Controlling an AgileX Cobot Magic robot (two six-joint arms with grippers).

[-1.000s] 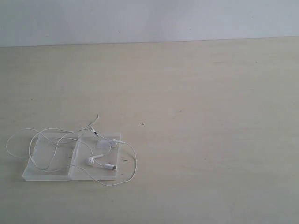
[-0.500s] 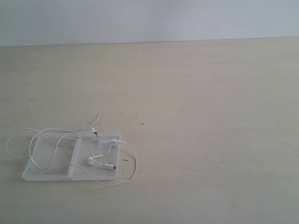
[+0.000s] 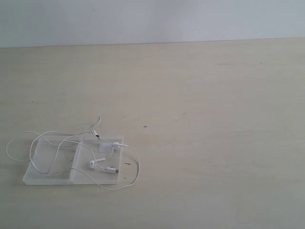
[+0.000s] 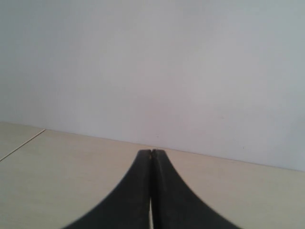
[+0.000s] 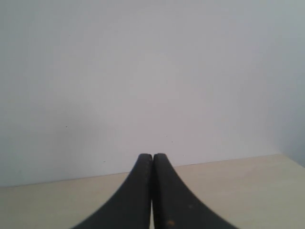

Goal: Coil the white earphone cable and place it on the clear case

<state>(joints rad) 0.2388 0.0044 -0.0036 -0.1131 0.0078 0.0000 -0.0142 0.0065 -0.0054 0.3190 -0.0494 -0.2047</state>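
Note:
The clear case point(image 3: 50, 175) lies open and flat at the table's near left in the exterior view, with a small white sticker point(image 3: 102, 147) on its right half. The white earphone cable point(image 3: 137, 164) lies in loose loops over both halves and spills onto the table on either side. One earbud point(image 3: 90, 163) and the plug point(image 3: 113, 169) rest on the right half. Neither arm shows in the exterior view. My left gripper point(image 4: 151, 151) is shut and empty, facing the wall. My right gripper point(image 5: 152, 155) is likewise shut with nothing between its fingers.
The pale wooden table point(image 3: 205, 143) runs back to a plain white wall point(image 3: 152, 19). A small dark speck point(image 3: 145, 126) marks the tabletop right of the case. Both wrist views show only tabletop and wall.

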